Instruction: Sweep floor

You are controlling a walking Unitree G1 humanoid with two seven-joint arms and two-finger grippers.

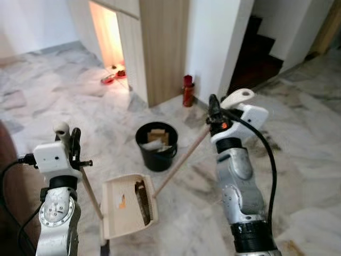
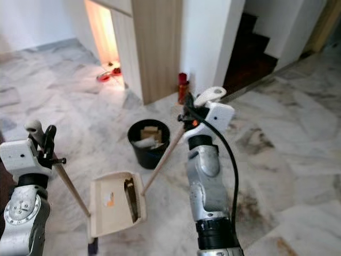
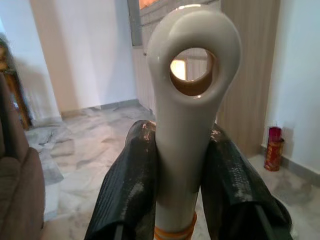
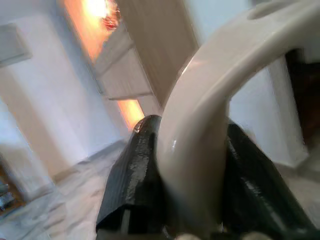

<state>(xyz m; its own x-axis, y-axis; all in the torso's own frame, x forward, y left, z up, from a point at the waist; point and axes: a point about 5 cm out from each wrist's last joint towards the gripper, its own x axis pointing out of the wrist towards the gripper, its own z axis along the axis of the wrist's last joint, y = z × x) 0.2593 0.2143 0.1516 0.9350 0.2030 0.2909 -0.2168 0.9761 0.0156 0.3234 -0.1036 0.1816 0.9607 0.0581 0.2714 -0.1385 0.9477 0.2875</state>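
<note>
We hold both tools: our left gripper point(image 3: 175, 200) has its jaws closed on the cream loop-ended broom handle point(image 3: 187, 100), our right gripper point(image 4: 192, 195) clamps the cream dustpan handle point(image 1: 184, 157). The beige plastic dustpan point(image 1: 125, 205) rests on the grey marble floor point(image 1: 303, 160), just before the black bucket point(image 1: 156, 146). Dark debris already lies in the pan; emptying it looks like the step left.

Dustpan point(image 1: 125, 210) lies on the floor point(image 1: 64, 101) between the two arms, with the bucket point(image 1: 156, 145) just behind it. Dustpan handle point(image 1: 184, 159) slants from the dustpan's right up to the right end effector point(image 1: 214, 114). Left end effector point(image 1: 72, 145) stands left of the dustpan. Canister point(image 1: 188, 90) stands behind the bucket, against the wall.
</note>
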